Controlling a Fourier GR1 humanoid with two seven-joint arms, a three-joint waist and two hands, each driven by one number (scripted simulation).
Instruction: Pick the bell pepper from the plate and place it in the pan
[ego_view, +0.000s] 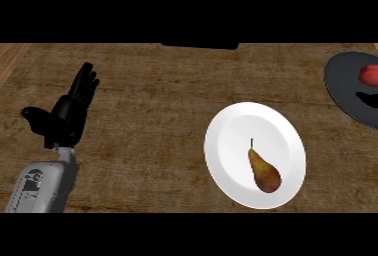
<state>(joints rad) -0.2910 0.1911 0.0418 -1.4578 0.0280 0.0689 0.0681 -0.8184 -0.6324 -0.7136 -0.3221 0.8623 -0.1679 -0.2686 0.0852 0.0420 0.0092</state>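
At far right, the red pepper (370, 75) already sits in the pan (341, 85); a pear (264, 172) remains on the plate (229, 150). Left hand (68, 112) rests open; nothing further seems needed.

We see a white oval-looking plate (255, 155) lying flat on the counter, right of centre. On it, toward its lower right part, lies a brownish-yellow pear (263, 173) on its side, its thin stem pointing up toward the plate's middle and its fat end reddish-brown. At the right edge, up near the top, we see a dark pan (347, 92), cut off by the frame, well apart from the plate. Inside the pan rests a red thing (370, 75), only partly showing at the edge; we take it for the bell pepper, though we cannot tell its shape.
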